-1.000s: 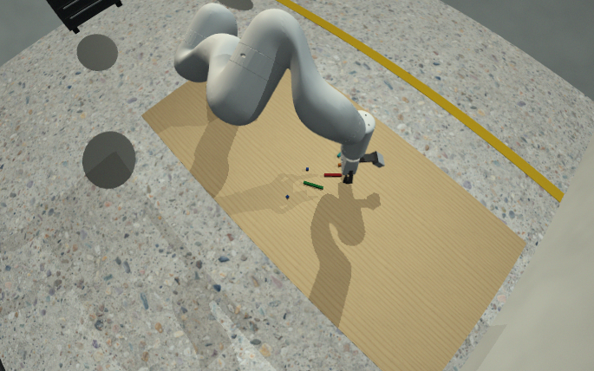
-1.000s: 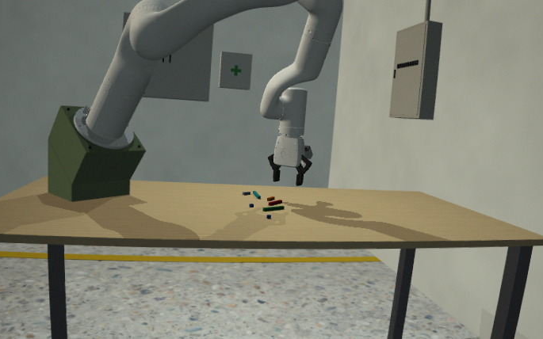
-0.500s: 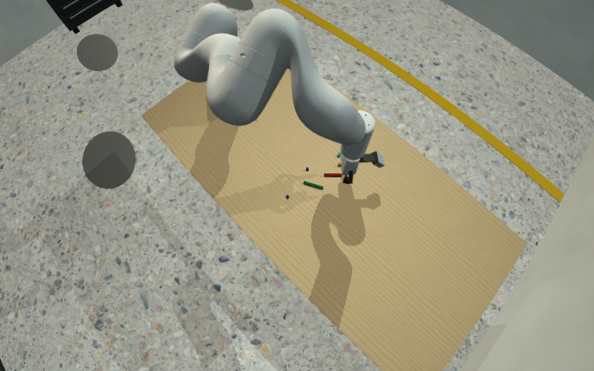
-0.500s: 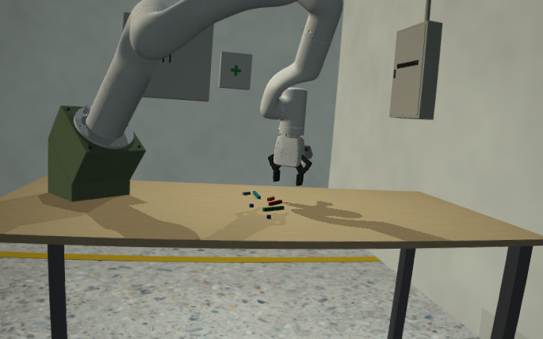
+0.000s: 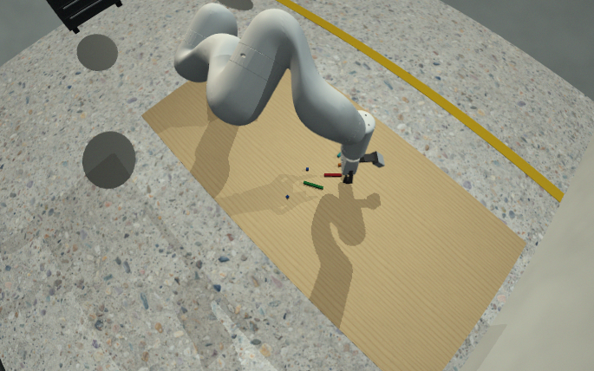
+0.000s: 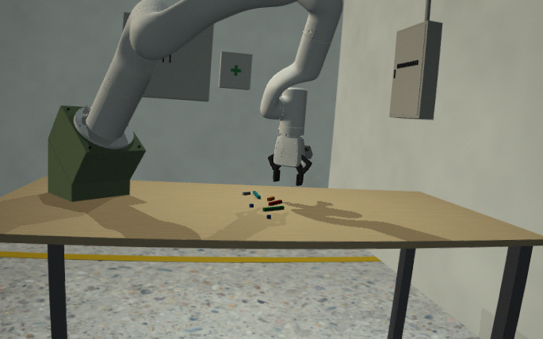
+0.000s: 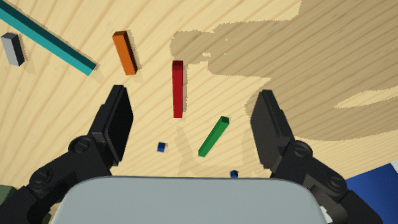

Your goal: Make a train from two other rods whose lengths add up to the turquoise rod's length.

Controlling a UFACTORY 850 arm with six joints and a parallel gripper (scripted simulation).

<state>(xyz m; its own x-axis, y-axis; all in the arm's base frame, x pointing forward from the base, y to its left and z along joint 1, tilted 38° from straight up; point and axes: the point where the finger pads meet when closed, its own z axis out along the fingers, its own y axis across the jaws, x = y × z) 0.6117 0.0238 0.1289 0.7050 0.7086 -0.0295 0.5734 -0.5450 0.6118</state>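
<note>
Presently the hand (image 7: 192, 120) hangs above the wooden desk (image 6: 391, 219) with its fingers spread fully apart and nothing between them. In the exterior view it stands clear of the surface, above the cluster of rods.

Wrist view: the red rod (image 7: 177, 89) lies flat between the two fingers and beyond their tips, running straight away from the camera. The green rod (image 7: 213, 136) lies just beside it, on a slant, apart from it. The orange rod (image 7: 124, 52) lies near the red rod's far end, not touching it. The turquoise rod (image 7: 47, 40) runs diagonally at upper left, cut off by the frame edge, and the grey rod (image 7: 12, 49) lies beside it, separate. One blue rod (image 7: 161, 147) sits between the left finger and the green rod; a second blue rod (image 7: 233, 174) shows at the edge of the hand's housing.

No two rods lie end to end. All rods seen rest flat on the desk. The arm's green pedestal (image 6: 66, 168) stands well apart from the rods.
</note>
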